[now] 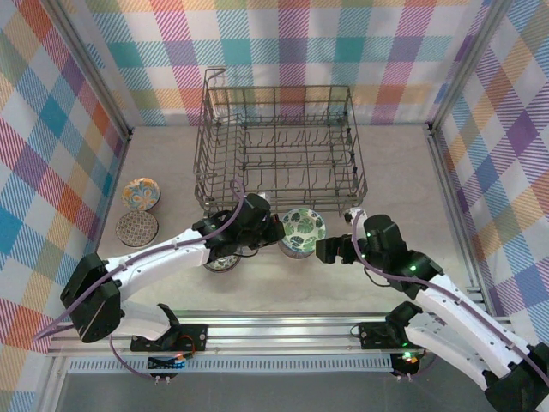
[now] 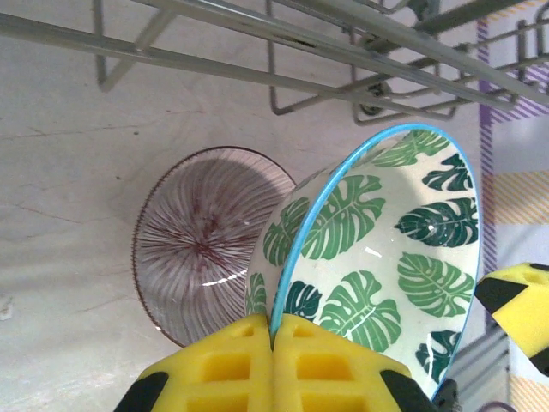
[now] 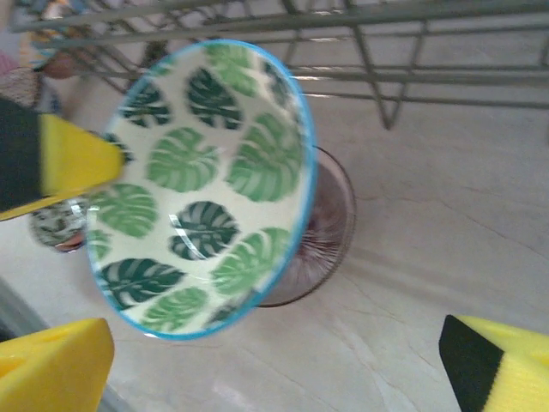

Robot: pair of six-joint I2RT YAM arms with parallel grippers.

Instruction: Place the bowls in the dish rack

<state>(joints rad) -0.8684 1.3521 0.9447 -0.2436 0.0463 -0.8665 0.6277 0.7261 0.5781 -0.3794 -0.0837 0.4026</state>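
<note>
You are looking at a pale beige, faintly marbled table top (image 1: 403, 172) enclosed on three sides by fabric panels in a multicoloured plaid: the back wall (image 1: 283, 43), the left wall (image 1: 43, 146) and the right wall (image 1: 506, 146). Note the grey metal posts (image 1: 99, 73) running up the two rear corners, and the aluminium rails (image 1: 292, 330) crossing the near edge of the table. Lighting is even and diffuse, casting soft shadows on the table top.
</note>
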